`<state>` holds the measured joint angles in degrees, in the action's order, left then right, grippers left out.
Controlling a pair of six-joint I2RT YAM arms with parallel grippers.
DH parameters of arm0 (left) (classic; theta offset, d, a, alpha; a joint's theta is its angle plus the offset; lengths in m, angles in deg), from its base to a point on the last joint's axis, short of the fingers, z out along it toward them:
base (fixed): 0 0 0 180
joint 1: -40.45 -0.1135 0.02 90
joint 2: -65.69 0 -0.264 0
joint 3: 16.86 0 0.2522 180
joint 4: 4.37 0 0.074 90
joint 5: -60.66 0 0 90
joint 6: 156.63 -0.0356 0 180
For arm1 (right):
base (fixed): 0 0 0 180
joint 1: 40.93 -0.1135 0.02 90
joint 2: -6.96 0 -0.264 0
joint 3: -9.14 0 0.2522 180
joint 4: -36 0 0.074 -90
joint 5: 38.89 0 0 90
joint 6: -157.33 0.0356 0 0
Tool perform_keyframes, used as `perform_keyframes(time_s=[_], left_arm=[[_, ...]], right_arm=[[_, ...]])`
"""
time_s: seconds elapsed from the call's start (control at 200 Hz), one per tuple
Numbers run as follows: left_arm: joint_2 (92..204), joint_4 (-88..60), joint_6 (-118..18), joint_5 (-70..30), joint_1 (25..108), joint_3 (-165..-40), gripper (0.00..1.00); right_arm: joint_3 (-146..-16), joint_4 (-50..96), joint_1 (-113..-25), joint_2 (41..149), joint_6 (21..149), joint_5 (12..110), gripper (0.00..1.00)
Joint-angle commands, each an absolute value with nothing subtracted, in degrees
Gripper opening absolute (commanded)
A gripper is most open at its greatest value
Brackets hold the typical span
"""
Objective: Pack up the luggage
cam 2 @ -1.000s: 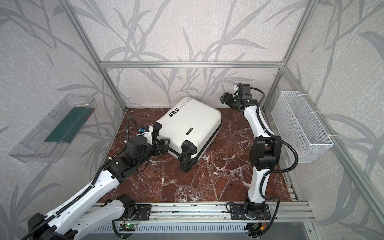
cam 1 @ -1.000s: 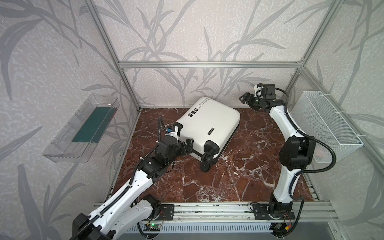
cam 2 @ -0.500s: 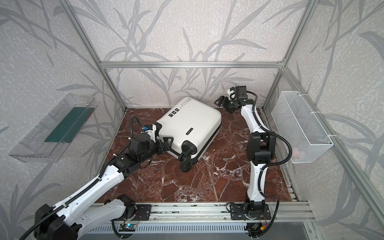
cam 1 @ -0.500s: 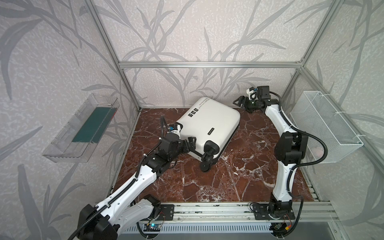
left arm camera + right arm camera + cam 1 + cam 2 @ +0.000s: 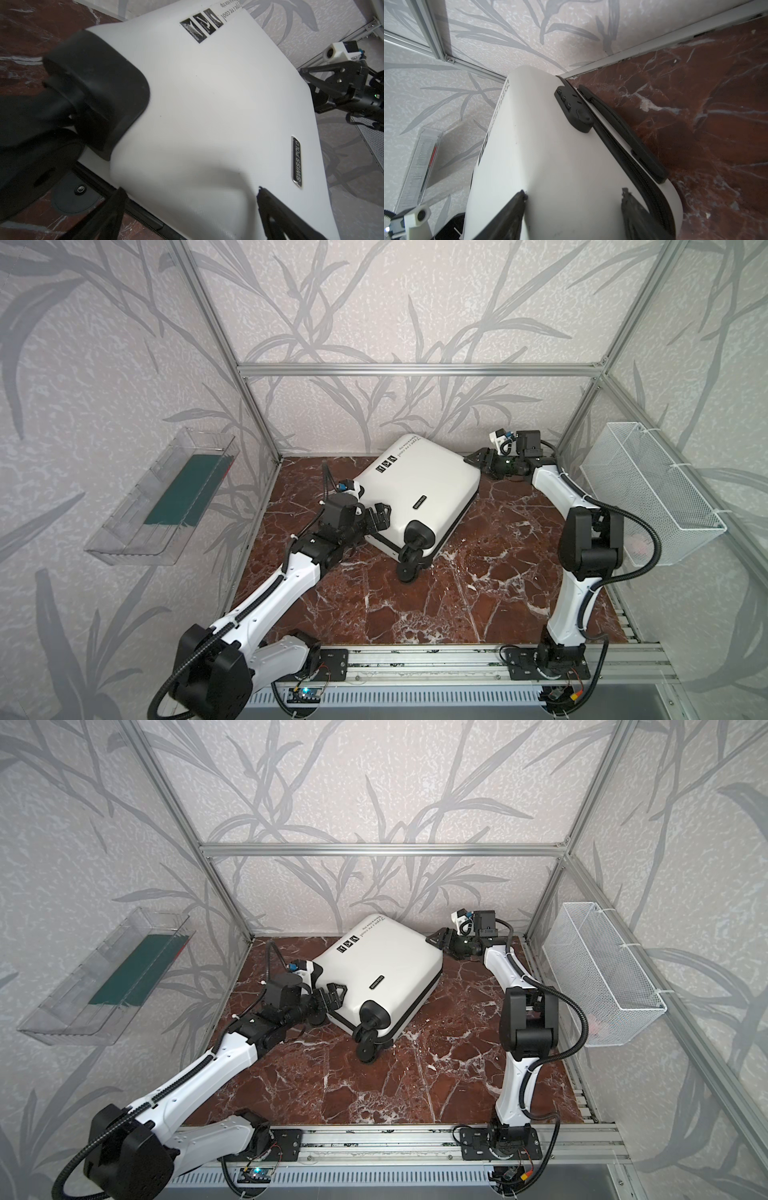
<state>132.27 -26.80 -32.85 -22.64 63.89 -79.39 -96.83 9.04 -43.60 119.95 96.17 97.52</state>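
Note:
The luggage point(image 5: 419, 485) point(image 5: 382, 965), a white hard-shell suitcase, lies flat and closed on the red marble floor, its black wheels point(image 5: 409, 568) toward the front. My left gripper point(image 5: 380, 518) point(image 5: 334, 996) is open at the wheel end. In the left wrist view the left gripper point(image 5: 191, 190) spans the white shell's edge, one finger down by the zipper seam. My right gripper point(image 5: 478, 458) point(image 5: 436, 938) is at the far right corner. In the right wrist view the right gripper point(image 5: 574, 192) stands open around that corner, near the black lock point(image 5: 575, 110) and side handle point(image 5: 623, 135).
A clear plastic bin point(image 5: 166, 497) holding something dark green hangs on the left wall. A white wire basket point(image 5: 648, 489) hangs on the right wall. Aluminium frame posts stand at the back corners, and the suitcase lies close to the back wall.
The right gripper has come down and leftward to the suitcase's far right corner, its jaws a little narrower. The left gripper has edged closer to the wheel end. The suitcase's wheel end has shifted slightly to the left.

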Motion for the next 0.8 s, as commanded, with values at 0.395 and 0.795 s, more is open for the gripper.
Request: perform_keyframes(time_s=[0.395, 0.795], left_arm=[[142.5, -28.7, -42.1, -6.3, 58.0, -92.1, 0.99], [163.1, -33.1, -43.7, 0.1, 57.9, -116.4, 0.99]], right_arm=[[-55.2, 26.5, -57.2, 92.5, 97.7, 101.1, 0.63], [-46.3, 8.9, -57.2, 68.7, 91.7, 76.1, 1.0]])
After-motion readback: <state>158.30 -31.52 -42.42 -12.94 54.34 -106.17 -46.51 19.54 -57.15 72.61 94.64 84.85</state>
